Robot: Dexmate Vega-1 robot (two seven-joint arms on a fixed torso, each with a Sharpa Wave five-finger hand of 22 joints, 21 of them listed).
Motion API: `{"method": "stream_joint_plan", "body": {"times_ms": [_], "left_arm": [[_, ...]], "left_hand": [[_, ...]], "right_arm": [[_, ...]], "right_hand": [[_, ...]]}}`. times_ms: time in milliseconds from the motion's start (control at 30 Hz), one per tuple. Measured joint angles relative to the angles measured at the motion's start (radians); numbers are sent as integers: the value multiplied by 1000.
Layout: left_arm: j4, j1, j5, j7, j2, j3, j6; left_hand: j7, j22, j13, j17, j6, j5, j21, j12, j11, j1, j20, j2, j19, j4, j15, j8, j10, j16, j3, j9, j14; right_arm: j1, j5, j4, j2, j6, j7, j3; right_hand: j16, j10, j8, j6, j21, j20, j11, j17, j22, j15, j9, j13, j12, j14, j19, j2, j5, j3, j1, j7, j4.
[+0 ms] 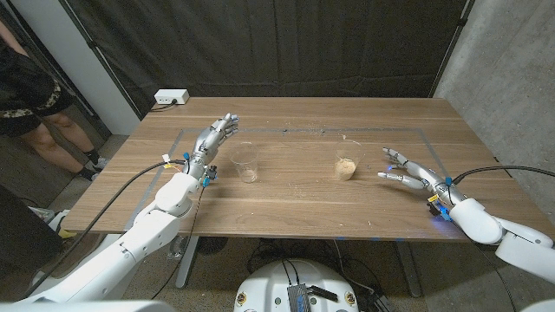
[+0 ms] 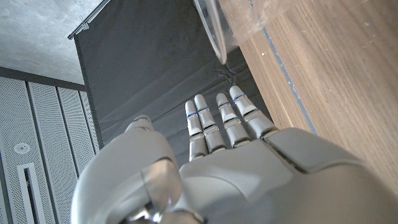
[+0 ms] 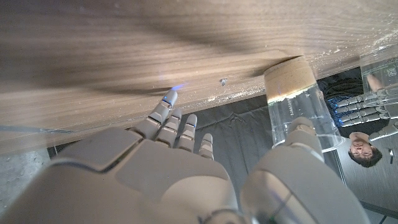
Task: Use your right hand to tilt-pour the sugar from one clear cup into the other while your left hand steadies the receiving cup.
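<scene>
With both hands open and holding nothing, the right hand (image 1: 412,176) should close squarely around the sugar cup (image 1: 347,162) (standing just beside its fingertips) while the left hand (image 1: 215,139) cradles the empty cup (image 1: 246,161) before any tilt.

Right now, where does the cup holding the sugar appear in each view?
Head view: the sugar cup stands right of centre on the table, near the right hand.
Left wrist view: not in it.
Right wrist view: upside down beyond the thumb.
Shared landmark: the empty cup.
</scene>
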Motion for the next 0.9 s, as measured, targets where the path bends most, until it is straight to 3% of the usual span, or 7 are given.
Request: {"method": "stream_joint_plan", "body": {"times_ms": [400, 900], "left_arm": [[30, -16, -5, -9, -10, 2, -5], [60, -23, -27, -44, -15, 1, -30]], "left_hand": [[4, 0, 0, 0, 4, 0, 0, 0, 4, 0, 0, 0, 0, 3, 0, 0, 4, 0, 3, 0, 0], [4, 0, 5, 0, 4, 0, 0, -4, 4, -4, 0, 4, 0, 3, 0, 0, 4, 0, 3, 0, 0]], "right_arm": [[-9, 15, -36, -11, -41, 32, 5], [49, 10, -67, 24, -66, 73, -34]], "right_hand": [[0, -12, 0, -11, -8, 3, 12, 0, 0, 2, 0, 0, 0, -19, -3, -4, 0, -4, 4, 11, 4], [0, -28, 0, -11, -15, 9, 18, 0, 0, 2, 0, 0, 0, -19, -9, -4, 0, -4, 4, 11, 4]]}}
